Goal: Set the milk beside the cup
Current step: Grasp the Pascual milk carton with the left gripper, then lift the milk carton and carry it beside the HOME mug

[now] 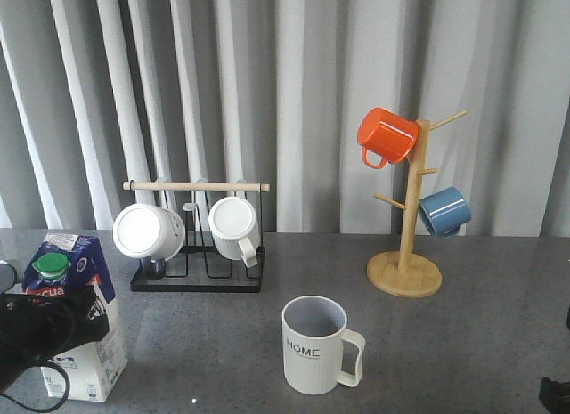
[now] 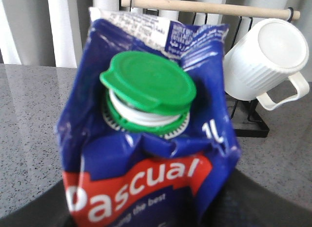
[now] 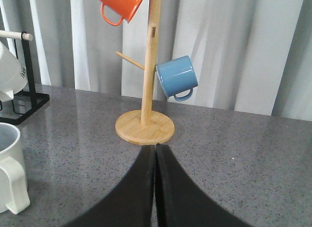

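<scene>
The milk is a blue and white gable-top carton with a green round cap and a red "Pascual" band; it stands upright on the bench, its top creased; it sits at about nine o'clock from the cup, well apart; the cup is a cream-white ribbed mug, upright, grey inside, lettered "HOME", its loop handle pointing to three o'clock.

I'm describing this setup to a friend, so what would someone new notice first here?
Probably the orange mug hanging high on the wooden mug tree at the back right, with a blue mug lower on it. Next, the blue milk carton with its green cap at the front left, the left gripper around it. The cream HOME mug stands front and centre.
</scene>
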